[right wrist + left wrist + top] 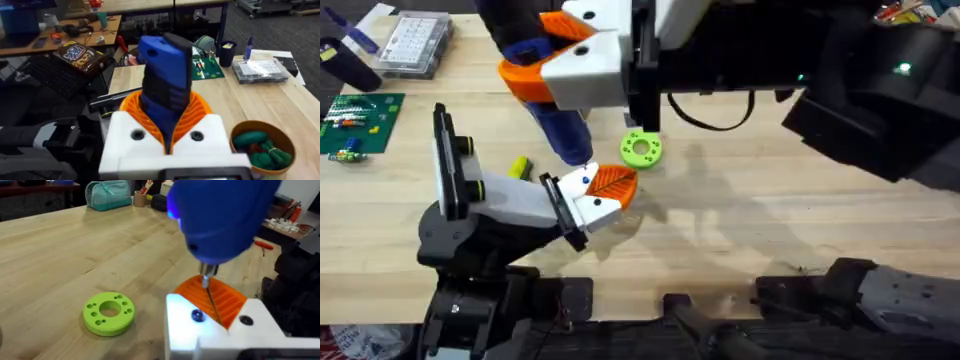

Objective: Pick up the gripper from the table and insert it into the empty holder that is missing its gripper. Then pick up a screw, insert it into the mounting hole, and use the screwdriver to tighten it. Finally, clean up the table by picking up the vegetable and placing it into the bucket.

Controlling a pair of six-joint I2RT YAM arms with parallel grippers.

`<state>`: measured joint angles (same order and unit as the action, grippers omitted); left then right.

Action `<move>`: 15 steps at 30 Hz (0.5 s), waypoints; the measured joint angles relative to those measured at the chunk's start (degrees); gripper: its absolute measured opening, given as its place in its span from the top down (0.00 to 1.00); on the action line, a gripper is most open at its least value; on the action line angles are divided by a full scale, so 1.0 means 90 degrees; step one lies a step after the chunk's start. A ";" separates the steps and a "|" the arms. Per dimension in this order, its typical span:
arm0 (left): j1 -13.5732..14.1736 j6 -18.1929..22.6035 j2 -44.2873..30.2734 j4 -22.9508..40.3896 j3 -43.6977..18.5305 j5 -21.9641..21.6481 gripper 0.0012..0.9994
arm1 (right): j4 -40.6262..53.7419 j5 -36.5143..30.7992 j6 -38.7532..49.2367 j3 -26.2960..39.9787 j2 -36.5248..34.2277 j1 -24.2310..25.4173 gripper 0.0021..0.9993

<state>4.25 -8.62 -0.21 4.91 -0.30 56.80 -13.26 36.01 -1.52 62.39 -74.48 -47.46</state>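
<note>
Overhead view: the right tool (560, 62), white with orange ribbed pads, is seen closed around the blue pen-shaped powered screwdriver (560, 125), which is held tip-down over the middle of the light wooden bench (770, 220). The thin metal tip is brought to the white angular plastic holder (582, 205) at the end of the left arm, where the small orange ribbed triangular gripper (612, 182) is already seated. A lime-green round disc with holes (641, 150) is found just beside the holder, and a clear plastic parts box (415, 42) is set well apart at the far left.

Left wrist view: the screwdriver (220, 217) is shown directly above the holder (220, 330), its tip held in front of the orange ribs close to a dark screw head (197, 315) in the white face. The left tool is closed. The green disc (108, 312) is seen nearby on the bench.

Right wrist view: the screwdriver (165, 80) is gripped between the orange pads (200, 112). The yellow-brown round bucket (262, 142) is seen beside it, with green vegetable pieces (265, 150) already inside.

The tightening step is judged to be in hand. For the next move, the tip must be centred in the screw head and pressed straight down while driven.
</note>
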 joint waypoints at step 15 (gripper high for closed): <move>0.0000 0.0000 0.0000 0.0000 0.0000 0.0000 0.99 | -0.0046 -0.0015 0.0000 -0.0026 -0.0238 -0.0149 0.98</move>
<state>4.25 -8.62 -0.21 4.91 -0.30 56.80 -13.67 35.88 -1.52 62.15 -76.62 -48.81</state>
